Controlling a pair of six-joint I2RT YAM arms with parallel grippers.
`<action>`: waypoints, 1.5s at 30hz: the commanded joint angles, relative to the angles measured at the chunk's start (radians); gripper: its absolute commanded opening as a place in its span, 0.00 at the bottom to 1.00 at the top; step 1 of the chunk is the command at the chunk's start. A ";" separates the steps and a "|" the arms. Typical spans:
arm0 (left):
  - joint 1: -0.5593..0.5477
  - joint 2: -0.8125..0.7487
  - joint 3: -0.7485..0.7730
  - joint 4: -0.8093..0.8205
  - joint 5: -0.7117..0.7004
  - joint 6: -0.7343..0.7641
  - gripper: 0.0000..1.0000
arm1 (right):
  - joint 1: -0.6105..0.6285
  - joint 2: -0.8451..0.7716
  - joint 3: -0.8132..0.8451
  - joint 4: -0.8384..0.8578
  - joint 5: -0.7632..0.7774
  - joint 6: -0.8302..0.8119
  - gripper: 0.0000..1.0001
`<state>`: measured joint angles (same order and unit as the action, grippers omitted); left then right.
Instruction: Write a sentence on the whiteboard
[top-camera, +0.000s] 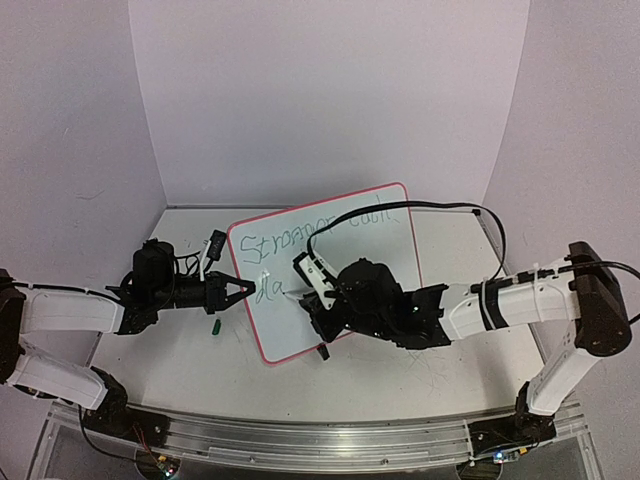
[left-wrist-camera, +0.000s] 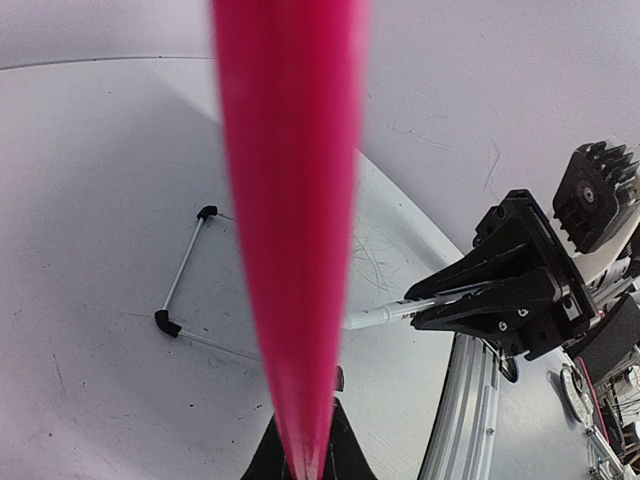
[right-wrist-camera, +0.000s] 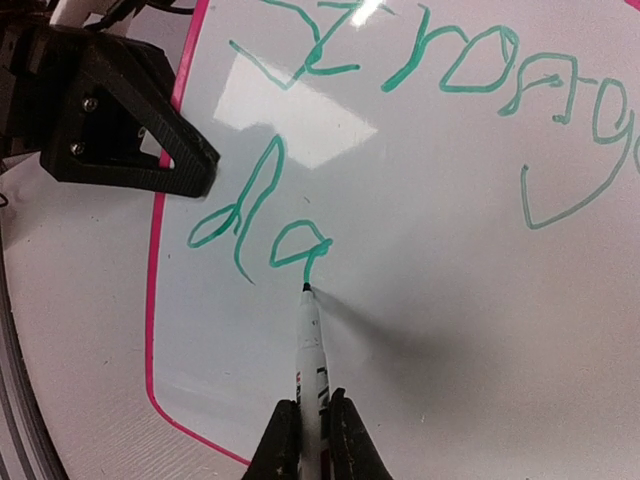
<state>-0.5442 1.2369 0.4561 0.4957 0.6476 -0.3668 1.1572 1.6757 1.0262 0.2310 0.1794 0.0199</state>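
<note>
The whiteboard (top-camera: 385, 255) lies tilted on the table, its glossy face (right-wrist-camera: 450, 330) edged by a red-pink rim (left-wrist-camera: 290, 250). The green cursive sentence (top-camera: 300, 240) reads roughly "Stronger each" on its top line (right-wrist-camera: 440, 70), with "da" (right-wrist-camera: 260, 220) beneath. My right gripper (right-wrist-camera: 312, 440) is shut on a white marker (right-wrist-camera: 312, 340). The marker tip touches the board at the tail of the "a". My left gripper (top-camera: 243, 290) is shut on the board's left rim, with its fingertips (left-wrist-camera: 305, 465) pinching the pink edge. The right gripper (left-wrist-camera: 440, 305) and the marker (left-wrist-camera: 375, 317) also show in the left wrist view.
A small green cap (top-camera: 215, 325) lies on the table just left of the board. A black clip foot (top-camera: 323, 350) sits on the board's near edge. A thin wire bracket with black ends (left-wrist-camera: 185, 270) shows left of the rim. A black cable (top-camera: 440, 207) arcs over the board's far corner.
</note>
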 joint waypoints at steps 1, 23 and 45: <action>0.007 -0.027 0.004 -0.019 -0.045 0.072 0.00 | -0.012 -0.101 -0.058 0.037 0.085 -0.007 0.00; 0.006 -0.028 0.003 -0.019 -0.048 0.075 0.00 | -0.031 -0.029 0.026 0.093 -0.003 -0.048 0.00; 0.006 -0.030 0.003 -0.019 -0.045 0.072 0.00 | -0.027 -0.046 -0.044 0.033 0.014 0.018 0.00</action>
<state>-0.5442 1.2293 0.4561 0.4889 0.6502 -0.3595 1.1286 1.6501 0.9990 0.2745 0.1627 0.0184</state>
